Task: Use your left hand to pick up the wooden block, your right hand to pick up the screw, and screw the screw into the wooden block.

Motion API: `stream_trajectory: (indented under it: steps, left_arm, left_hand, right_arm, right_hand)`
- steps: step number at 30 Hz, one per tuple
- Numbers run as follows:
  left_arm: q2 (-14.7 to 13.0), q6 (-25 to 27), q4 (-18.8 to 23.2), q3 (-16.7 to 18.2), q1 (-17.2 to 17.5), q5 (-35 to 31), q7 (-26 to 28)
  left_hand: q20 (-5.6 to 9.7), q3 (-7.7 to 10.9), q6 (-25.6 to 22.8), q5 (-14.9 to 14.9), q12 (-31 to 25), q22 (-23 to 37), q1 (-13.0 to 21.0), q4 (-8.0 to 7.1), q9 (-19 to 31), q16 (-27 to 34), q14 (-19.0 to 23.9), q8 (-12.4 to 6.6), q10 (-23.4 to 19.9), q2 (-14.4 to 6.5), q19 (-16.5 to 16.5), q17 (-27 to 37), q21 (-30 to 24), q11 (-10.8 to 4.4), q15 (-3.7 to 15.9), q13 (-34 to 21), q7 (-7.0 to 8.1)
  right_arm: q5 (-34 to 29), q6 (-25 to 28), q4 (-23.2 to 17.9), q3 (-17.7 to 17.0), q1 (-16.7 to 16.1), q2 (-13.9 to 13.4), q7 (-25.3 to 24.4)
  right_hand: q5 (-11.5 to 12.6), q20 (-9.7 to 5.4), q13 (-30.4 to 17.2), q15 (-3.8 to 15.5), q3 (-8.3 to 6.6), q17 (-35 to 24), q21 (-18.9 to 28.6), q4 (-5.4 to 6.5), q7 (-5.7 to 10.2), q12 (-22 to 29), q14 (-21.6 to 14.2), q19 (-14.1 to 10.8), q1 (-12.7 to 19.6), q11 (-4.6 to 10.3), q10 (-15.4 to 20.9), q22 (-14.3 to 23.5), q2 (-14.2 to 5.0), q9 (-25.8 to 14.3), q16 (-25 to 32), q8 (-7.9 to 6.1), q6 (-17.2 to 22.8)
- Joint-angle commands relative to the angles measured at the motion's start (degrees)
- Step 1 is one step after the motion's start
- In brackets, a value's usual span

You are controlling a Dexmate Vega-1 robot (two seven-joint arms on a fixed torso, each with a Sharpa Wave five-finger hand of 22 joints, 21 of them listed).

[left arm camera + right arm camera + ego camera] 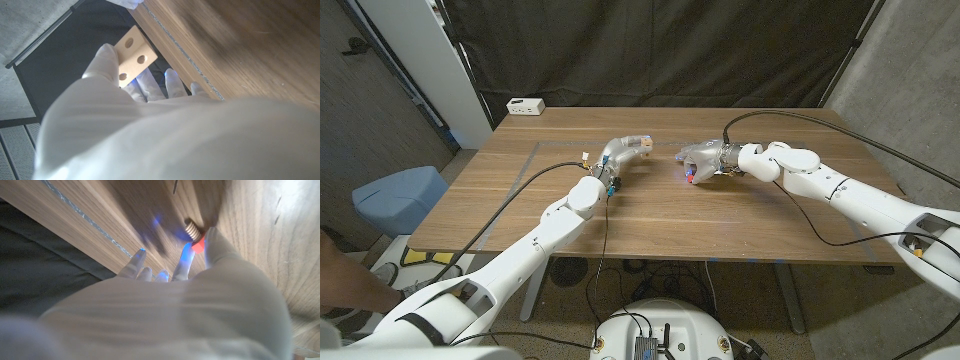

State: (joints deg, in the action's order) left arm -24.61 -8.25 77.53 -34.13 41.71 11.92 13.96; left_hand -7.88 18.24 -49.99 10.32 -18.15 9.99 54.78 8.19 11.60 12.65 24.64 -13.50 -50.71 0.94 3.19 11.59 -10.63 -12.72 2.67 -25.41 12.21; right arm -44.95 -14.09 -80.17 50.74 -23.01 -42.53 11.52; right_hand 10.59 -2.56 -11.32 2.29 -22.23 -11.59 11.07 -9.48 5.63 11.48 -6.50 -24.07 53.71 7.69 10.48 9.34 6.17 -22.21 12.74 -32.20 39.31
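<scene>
Left hand (105, 100) grips the wooden block (131, 56), right hand (210, 295) is still open around the screw (192, 232); align tip squarely with a hole.

Bare desk (720, 215) lies open between the two hands; a white power strip (526, 106) sits at the far-left corner.

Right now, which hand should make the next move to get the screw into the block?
The right hand, probably. Its fingers are still open around the screw, and the left hand holds the wooden block with its holes exposed. In the head view the hands are apart, so the right should close in.
</scene>
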Motion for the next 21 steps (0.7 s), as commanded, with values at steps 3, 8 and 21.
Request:
stream_trajectory:
  steps: [3, 8, 21]
  left_arm:
    - [-0.2, 0.7, 0.9, 0.1, 0.6, 0.1, 0.5]
    - [-0.2, 0.0, 0.6, 0.1, 0.6, 0.1, 0.2]
    - [0.2, 0.4, 0.3, -0.2, 0.2, 0.1, 0.0]
  left_hand:
    - [0.17, 0.02, -1.4, 0.4, -0.1, 0.2, 0.0, -0.33, 0.2, 0.4, 0.4, -0.29, -0.5, -0.6, -0.1, 0.2, -0.6, 0.04, 5.89, -1.5, 0.23]
    - [0.19, -0.04, -1.6, 0.4, -0.1, 0.2, -0.1, -0.35, 0.2, 0.4, 0.4, -0.32, -0.5, -0.7, -0.2, 0.2, -0.6, 0.05, 5.95, -1.6, 0.2]
    - [0.21, -0.17, -1.6, 0.4, 0.0, 0.2, -0.2, -0.41, 0.2, 0.4, 0.4, -0.33, -0.5, -0.9, -0.1, 0.2, -0.6, 0.05, 5.87, -1.7, 0.21]
  right_arm:
    - [0.1, -0.3, 0.6, 0.4, 0.3, 0.3, -0.2]
    - [0.0, -0.3, 0.7, 0.5, 0.4, 0.3, -0.3]
    - [0.2, 0.2, 0.2, 0.2, 0.0, 0.1, -0.9]
  right_hand:
    - [0.0, -4.5, -0.1, 4.51, -0.77, -0.2, 0.3, 0.01, 0.0, 0.3, -0.9, -0.9, 0.7, 0.37, 0.7, 0.1, 0.17, -0.6, 0.3, -1.09, 1.1]
    - [0.0, -4.72, -0.1, 4.77, -0.97, -0.3, 0.3, 0.01, -0.03, 0.4, -1.3, -1.5, 0.9, 0.36, 1.2, 0.1, 0.13, -1.0, 0.3, -1.8, 1.6]
    - [-0.1, -4.91, -0.1, 5.03, -1.28, -0.3, 0.2, 0.1, -0.17, 0.4, -1.9, -2.1, 1.2, 0.33, 2.0, 0.1, 0.05, -1.8, 0.3, -2.88, 2.0]
